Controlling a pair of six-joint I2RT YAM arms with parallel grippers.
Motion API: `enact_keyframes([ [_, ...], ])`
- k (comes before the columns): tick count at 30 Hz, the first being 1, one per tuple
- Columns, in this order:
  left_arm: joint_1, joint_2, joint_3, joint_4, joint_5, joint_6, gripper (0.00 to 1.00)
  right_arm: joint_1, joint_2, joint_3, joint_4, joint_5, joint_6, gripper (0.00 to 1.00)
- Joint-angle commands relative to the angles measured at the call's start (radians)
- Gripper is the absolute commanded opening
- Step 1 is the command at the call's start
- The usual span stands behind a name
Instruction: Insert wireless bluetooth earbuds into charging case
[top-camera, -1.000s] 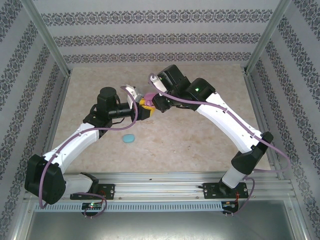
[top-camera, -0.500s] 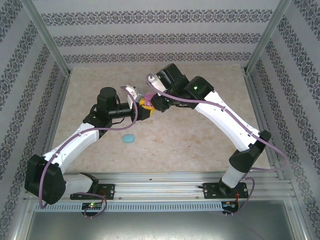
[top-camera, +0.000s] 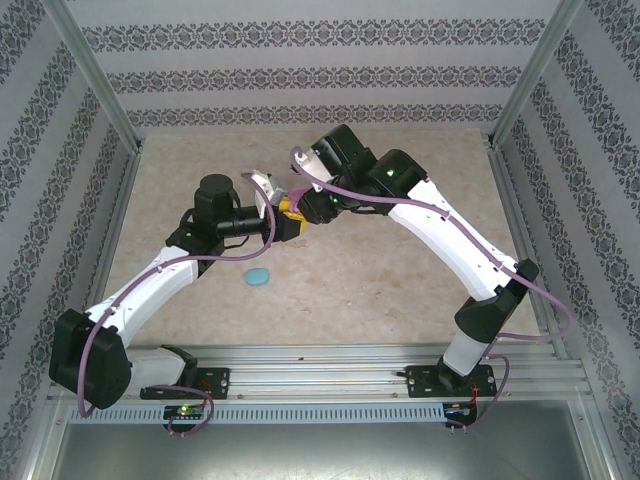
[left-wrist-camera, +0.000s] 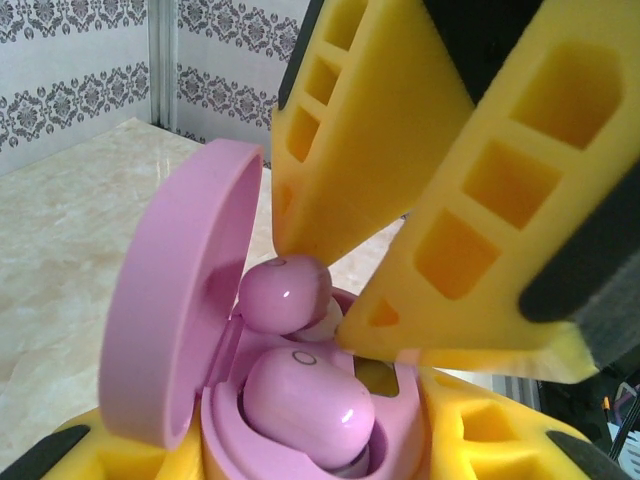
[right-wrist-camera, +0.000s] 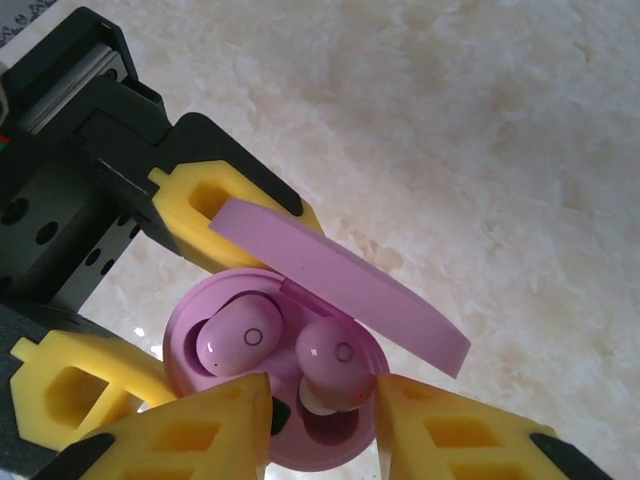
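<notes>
- The left gripper (top-camera: 283, 222) is clamped on the pink charging case (right-wrist-camera: 186, 322), one yellow finger on each side of its lower half.
- The case is open. Its lid (right-wrist-camera: 340, 285) is swung back on the hinge and stands up along one side of the case.
- One pink earbud, the seated earbud (right-wrist-camera: 235, 342), already lies down in its pocket, with a small ring mark on its face.
- The second earbud (right-wrist-camera: 335, 360) is at the pocket next to it. It sits higher than its neighbour and is tipped, not fully down. The two earbuds are just beside each other.
- The right gripper (right-wrist-camera: 320, 395) comes in from the side away from the lid. Its two yellow fingers are opening around the second earbud, letting it go. From the left wrist camera both fingertips look to be close to the earbud, one at its top and one at its side.
- From overhead the two grippers meet near the middle of the marbled table (top-camera: 400, 280), the right one angled in over the left one's fingers.
- A cyan case (top-camera: 258, 277) lies by itself on the table, nearer the arm bases and well apart from both grippers. From this height I cannot tell whether it is open or shut.
</notes>
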Motion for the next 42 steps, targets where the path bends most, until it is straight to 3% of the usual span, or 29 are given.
enact_keyframes([
  [1,-0.013,-0.021,0.016,0.034,0.014,-0.004,0.15,-0.008,0.012,0.028,-0.027,-0.058,0.013,0.33],
  [12,-0.013,-0.024,0.016,0.027,0.013,-0.001,0.15,-0.043,0.001,0.011,-0.019,-0.11,0.067,0.36],
  [21,-0.014,-0.025,0.017,0.024,0.013,0.0,0.15,-0.112,-0.069,-0.069,0.086,-0.217,0.181,0.36],
  [31,-0.016,-0.014,0.021,0.061,0.033,-0.024,0.15,-0.281,-0.21,-0.292,0.406,-0.36,0.452,0.38],
  [42,-0.025,0.013,0.054,0.088,0.054,-0.067,0.15,-0.308,-0.067,-0.257,0.506,-0.532,0.56,0.5],
])
